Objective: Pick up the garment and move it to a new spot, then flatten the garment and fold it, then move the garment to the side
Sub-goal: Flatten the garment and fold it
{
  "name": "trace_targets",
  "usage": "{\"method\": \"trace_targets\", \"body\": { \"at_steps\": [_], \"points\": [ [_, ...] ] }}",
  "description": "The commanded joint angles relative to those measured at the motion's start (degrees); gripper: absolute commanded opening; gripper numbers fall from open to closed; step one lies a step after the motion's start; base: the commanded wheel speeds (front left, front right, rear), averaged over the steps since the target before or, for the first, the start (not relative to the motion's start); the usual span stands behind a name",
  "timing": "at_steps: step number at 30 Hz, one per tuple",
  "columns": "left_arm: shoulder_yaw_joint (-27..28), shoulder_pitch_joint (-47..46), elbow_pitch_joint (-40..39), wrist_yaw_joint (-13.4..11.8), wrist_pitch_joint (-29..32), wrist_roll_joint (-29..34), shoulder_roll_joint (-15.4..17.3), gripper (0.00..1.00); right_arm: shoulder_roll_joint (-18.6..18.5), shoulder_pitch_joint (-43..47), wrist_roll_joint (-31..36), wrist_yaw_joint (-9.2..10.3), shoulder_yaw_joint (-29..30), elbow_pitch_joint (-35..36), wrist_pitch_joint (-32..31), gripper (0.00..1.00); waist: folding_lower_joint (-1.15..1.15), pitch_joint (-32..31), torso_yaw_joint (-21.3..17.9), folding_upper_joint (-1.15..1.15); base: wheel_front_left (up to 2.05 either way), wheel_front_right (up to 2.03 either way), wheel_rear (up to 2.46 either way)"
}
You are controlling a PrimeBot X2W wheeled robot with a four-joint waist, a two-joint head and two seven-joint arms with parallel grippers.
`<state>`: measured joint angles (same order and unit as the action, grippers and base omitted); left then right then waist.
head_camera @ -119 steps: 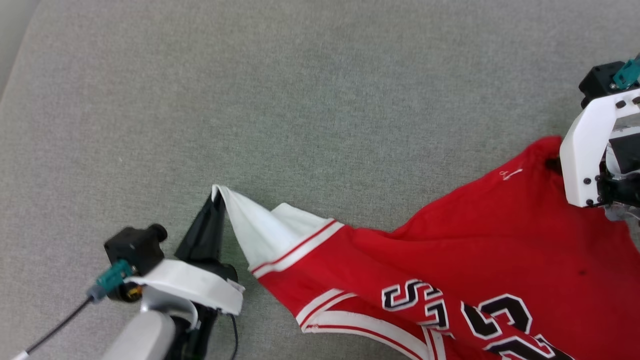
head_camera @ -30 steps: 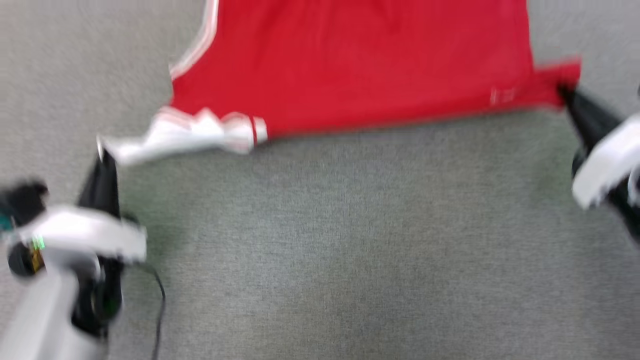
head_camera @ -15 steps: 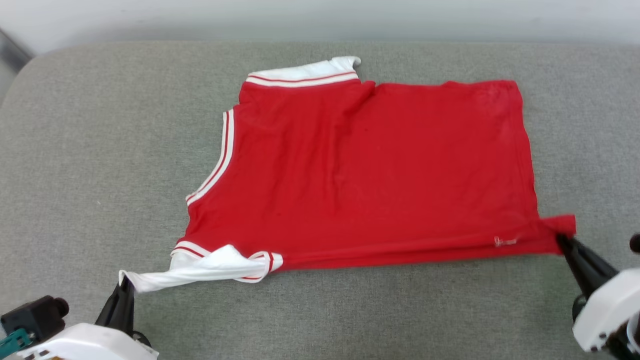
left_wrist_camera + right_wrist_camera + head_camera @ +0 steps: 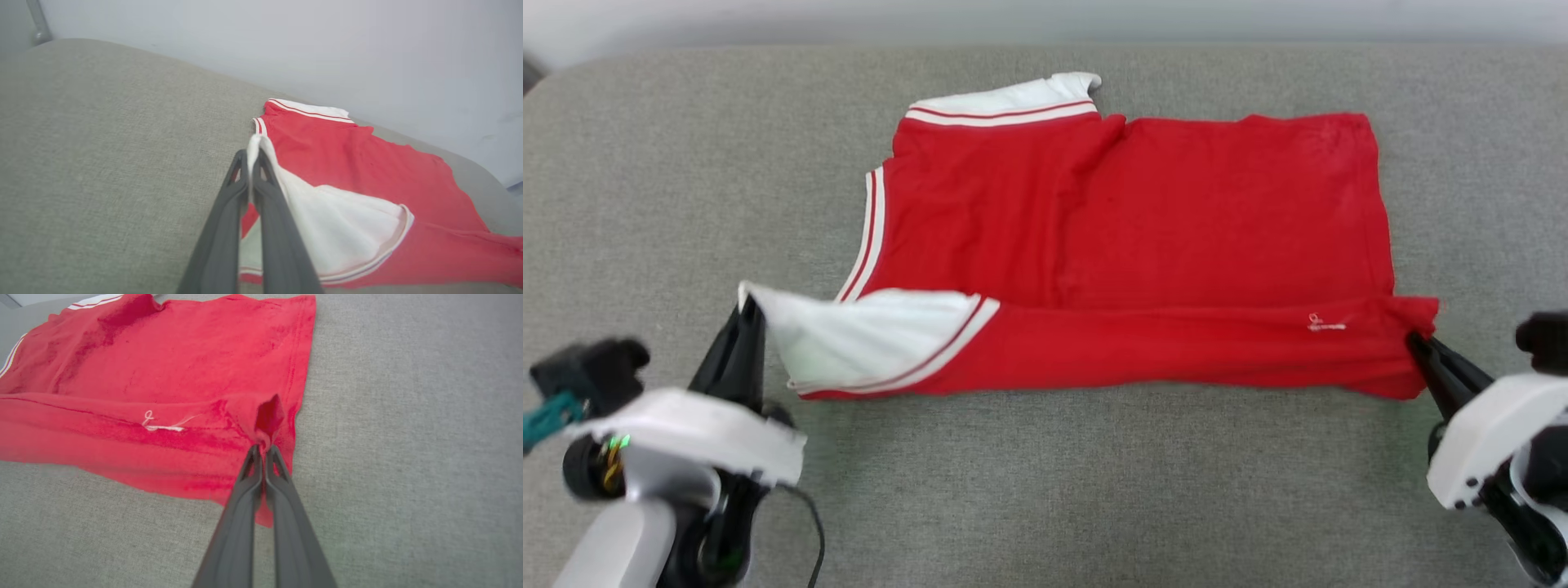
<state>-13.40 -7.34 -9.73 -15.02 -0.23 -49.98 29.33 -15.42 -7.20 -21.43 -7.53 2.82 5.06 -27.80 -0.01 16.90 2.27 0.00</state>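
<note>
The garment (image 4: 1143,212), a red T-shirt with white sleeves and stripe trim, lies spread across the grey cushion, its near edge lifted and folded over toward the far side. My left gripper (image 4: 745,304) is shut on the tip of the near white sleeve (image 4: 327,220), pinched at the fingertips (image 4: 252,157). At the right, my right gripper (image 4: 1414,341) is shut on the red hem corner (image 4: 267,416), beside the small white logo (image 4: 161,424). The far sleeve (image 4: 1013,100) lies flat at the back.
The grey cushion (image 4: 1045,490) runs wide in front of and beside the shirt. Its back edge meets a pale wall (image 4: 286,49), close behind the far sleeve. A thin black cable (image 4: 809,514) hangs by my left wrist.
Both grippers have lifted the near edge and carried it toward the far side. The white sleeve, twisted thin half a second ago, is spread open. The head camera has nearly steadied after a blurred sweep.
</note>
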Motion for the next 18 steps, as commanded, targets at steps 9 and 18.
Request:
{"method": "trace_targets", "body": {
  "at_steps": [9,18],
  "points": [
    [-1.2,-12.8,11.1,5.5,-2.4,0.7,-1.9,0.0,-1.1,-9.2,0.9,0.08,-3.2,-8.7,2.5,0.0,0.01,4.6,-0.7,0.0,0.0,0.0,0.0],
    [-3.8,-17.6,22.6,10.3,-0.5,-1.4,-4.0,0.11,-1.5,-14.2,0.8,0.08,-8.5,-16.8,6.4,1.0,0.01,7.6,-1.3,0.0,0.0,0.0,0.0]
  ]
}}
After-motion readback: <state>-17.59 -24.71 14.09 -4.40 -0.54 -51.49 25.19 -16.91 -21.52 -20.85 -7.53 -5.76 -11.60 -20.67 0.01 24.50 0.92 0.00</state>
